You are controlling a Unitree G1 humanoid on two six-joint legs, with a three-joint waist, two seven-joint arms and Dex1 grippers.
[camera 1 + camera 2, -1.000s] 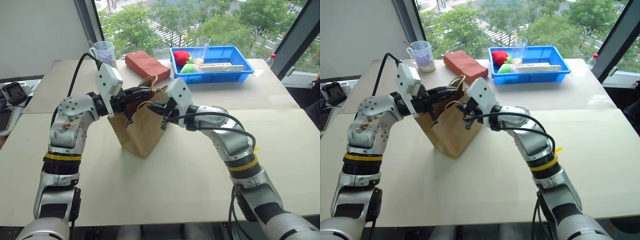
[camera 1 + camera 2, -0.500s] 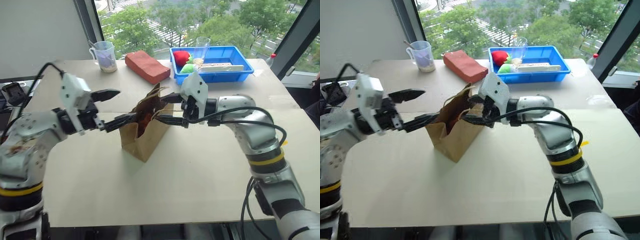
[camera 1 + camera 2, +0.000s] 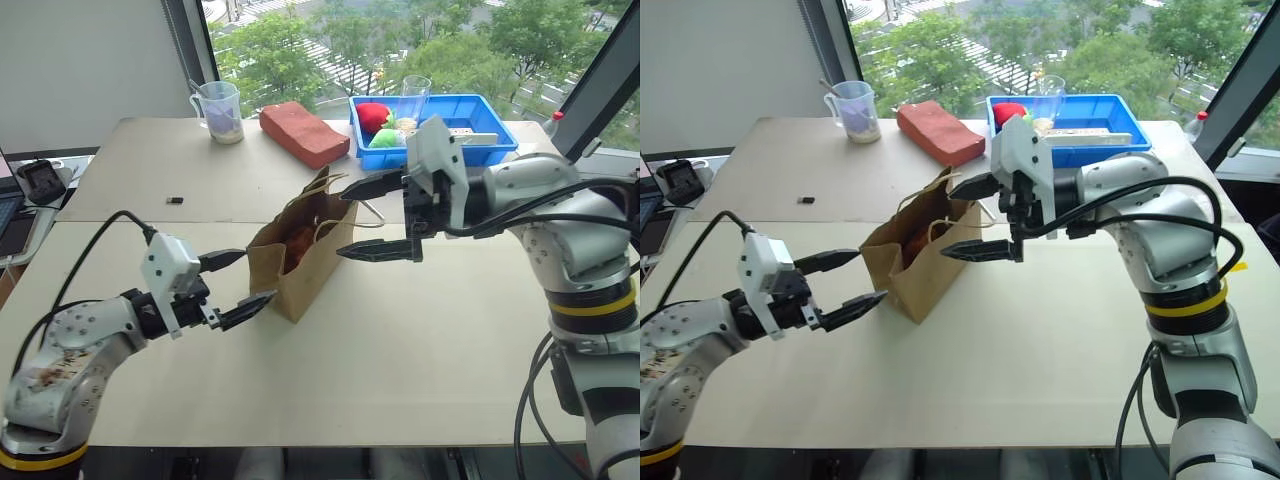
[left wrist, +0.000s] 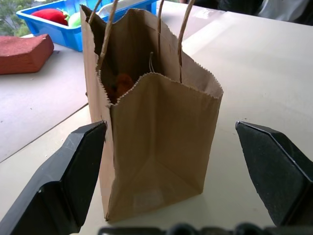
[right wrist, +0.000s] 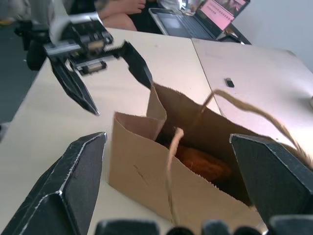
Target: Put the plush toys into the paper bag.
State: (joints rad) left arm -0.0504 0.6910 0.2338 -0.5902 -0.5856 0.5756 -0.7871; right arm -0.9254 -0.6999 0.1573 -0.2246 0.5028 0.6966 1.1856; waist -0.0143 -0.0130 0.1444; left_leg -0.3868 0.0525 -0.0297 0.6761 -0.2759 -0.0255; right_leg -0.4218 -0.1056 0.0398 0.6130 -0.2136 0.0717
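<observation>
A big window with green trees beyond it backs the pale surface [image 3: 420,340] I stand over. The largest thing on it is the paper bag [image 3: 300,262], upright near the middle, mouth open and handles loose above the rim. At the far edge sit a blue tray [image 3: 500,150] with red and green rounded toys in it, a reddish brick-shaped block [image 3: 302,133] left of the tray, and a clear measuring cup [image 3: 223,108] further left.

As I judge it, the job is mostly or wholly done. Inside the bag I can see the fuzzy orange-brown plush toy [image 5: 203,164] lying low against the bottom. The white one I cannot make out; it may lie under or behind the orange one, hidden by the bag's wall, so I cannot say for certain both are in. No plush toy lies out on the surface that I can see.

My left gripper [image 3: 238,286] sits low at the near left of the bag, pointing toward it and just short of its wall, jaws spread wide with nothing between them. My right gripper [image 3: 375,218] hangs higher at the bag's right, beside its rim and handles, pointing leftward across the bag, jaws also wide apart and empty. Neither touches the paper
</observation>
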